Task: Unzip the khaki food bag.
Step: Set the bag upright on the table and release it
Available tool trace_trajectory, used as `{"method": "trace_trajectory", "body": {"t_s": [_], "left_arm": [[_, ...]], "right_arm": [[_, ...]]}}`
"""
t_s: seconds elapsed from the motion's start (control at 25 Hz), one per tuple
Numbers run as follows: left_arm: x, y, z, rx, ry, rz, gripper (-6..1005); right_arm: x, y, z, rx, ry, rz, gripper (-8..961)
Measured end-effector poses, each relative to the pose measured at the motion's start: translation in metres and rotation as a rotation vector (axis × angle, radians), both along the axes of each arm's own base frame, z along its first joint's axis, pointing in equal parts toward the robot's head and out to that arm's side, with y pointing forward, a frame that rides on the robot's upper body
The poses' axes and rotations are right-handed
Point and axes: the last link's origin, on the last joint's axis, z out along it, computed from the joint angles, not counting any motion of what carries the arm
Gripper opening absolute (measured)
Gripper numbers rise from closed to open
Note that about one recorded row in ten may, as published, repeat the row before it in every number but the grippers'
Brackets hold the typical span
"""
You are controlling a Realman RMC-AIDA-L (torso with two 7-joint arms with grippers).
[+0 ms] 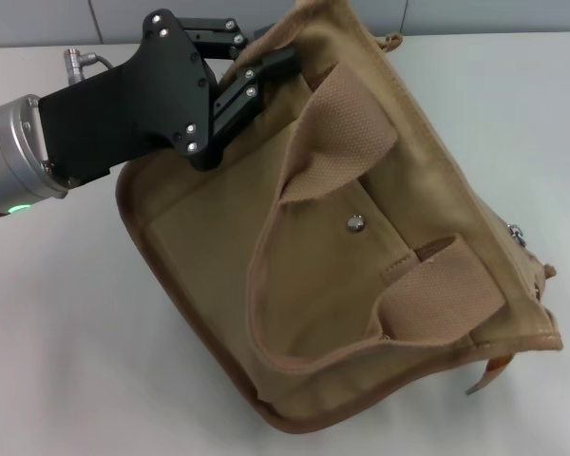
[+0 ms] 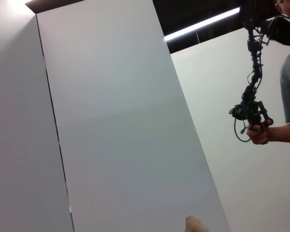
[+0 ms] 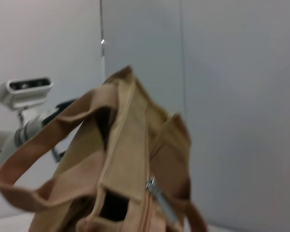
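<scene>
left tool (image 1: pixel 266 66): black fingers closed down on the far upper corner of the khaki food bag (image 1: pixel 361 247), pinching the fabric edge there; looks like an anchoring grip, not a pull on the zipper
left arm: comes in from the left side of the head view, silver wrist, green light on
right tool: not visible in any view; its state cannot be told. Right wrist view looks along the bag's top from close by, so that arm probably sits near the bag's end
khaki food bag: held up tilted above the white counter (image 1: pixel 66 361), front pocket facing up, metal snap (image 1: pixel 355 223) showing, two webbing handles (image 1: pixel 347 128) flopped across the front
zipper: runs along the top edge, on the bag's right side in the head view; silver pull (image 3: pixel 159 195) hangs at one end in the right wrist view, a small metal bit (image 1: pixel 516 231) shows at the right edge in the head view
zipper state: seam looks mostly closed along the visible stretch; a dark gap near the pull in the right wrist view, cannot tell if that is an opened part or a fold
progress: early, by my read. Bag is held steady at one corner; pull not gripped by anything visible
left to do: take the pull, run it along the top seam while the corner stays held
</scene>
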Motion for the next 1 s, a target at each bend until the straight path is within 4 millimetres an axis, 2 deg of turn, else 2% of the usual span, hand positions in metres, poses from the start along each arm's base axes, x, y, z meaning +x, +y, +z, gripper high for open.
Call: {"method": "trace_trajectory", "body": {"t_s": [0.28, 0.4, 0.6, 0.76, 0.92, 1.0], "left_arm": [[0.000, 0.000, 0.000, 0.000, -0.001, 0.000, 88], [0.000, -0.001, 0.000, -0.003, -0.003, -0.001, 88], [0.000, -0.001, 0.000, -0.008, -0.018, 0.006, 88], [-0.001, -0.002, 0.000, -0.005, -0.025, 0.011, 88], [-0.005, -0.005, -0.001, -0.008, -0.029, 0.023, 88], [-0.007, -0.007, -0.004, -0.009, -0.036, 0.033, 88]], "right_arm": [[-0.003, 0.020, -0.016, -0.041, -0.035, -0.021, 505], [-0.005, 0.038, -0.025, -0.022, -0.043, -0.044, 477], [-0.015, 0.055, -0.032, -0.018, -0.033, -0.013, 431], [-0.023, 0.066, -0.037, 0.062, -0.008, 0.021, 369], [-0.025, 0.082, -0.025, 0.162, 0.033, -0.014, 280], [-0.030, 0.093, -0.010, 0.203, 0.043, 0.002, 236]]}}
